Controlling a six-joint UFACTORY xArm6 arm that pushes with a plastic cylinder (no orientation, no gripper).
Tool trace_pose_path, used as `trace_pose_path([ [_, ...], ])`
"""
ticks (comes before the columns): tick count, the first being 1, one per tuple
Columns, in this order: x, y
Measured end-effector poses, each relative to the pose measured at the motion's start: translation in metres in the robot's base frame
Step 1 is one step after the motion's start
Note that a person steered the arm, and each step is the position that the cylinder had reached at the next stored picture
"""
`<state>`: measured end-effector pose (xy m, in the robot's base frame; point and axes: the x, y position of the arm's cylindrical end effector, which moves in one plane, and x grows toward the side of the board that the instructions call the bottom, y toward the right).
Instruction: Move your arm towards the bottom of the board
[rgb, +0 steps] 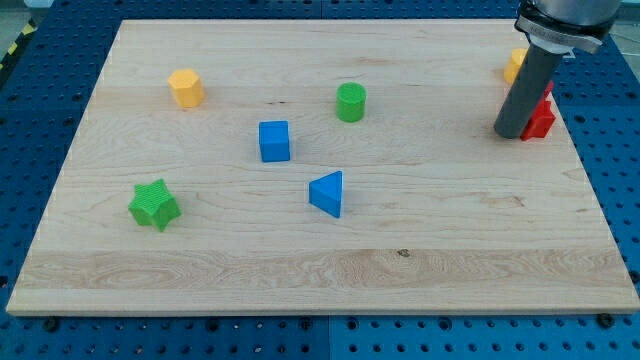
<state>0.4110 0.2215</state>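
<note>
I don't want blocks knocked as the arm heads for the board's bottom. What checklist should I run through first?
1. My tip visible on the board: ok.
2. Path toward the view's bottom free of blocks: ok.
3. Tip apart from the red block: cannot tell, they sit side by side.
4. Orange block behind the rod identifiable: ok, only partly hidden.
5. Blue triangle well off the path: ok.

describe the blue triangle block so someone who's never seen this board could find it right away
Start at the wooden board and go just below its middle. The blue triangular block lies there, below and right of the blue cube. It is the only wedge-shaped blue piece, far from my tip.
</note>
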Motion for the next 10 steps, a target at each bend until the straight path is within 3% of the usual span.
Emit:
trace_pose_path([
  [4, 0.001, 0.015],
  [7, 0.066, 0.017],
  [9, 0.075, 0.017],
  [10, 0.102, 0.017],
])
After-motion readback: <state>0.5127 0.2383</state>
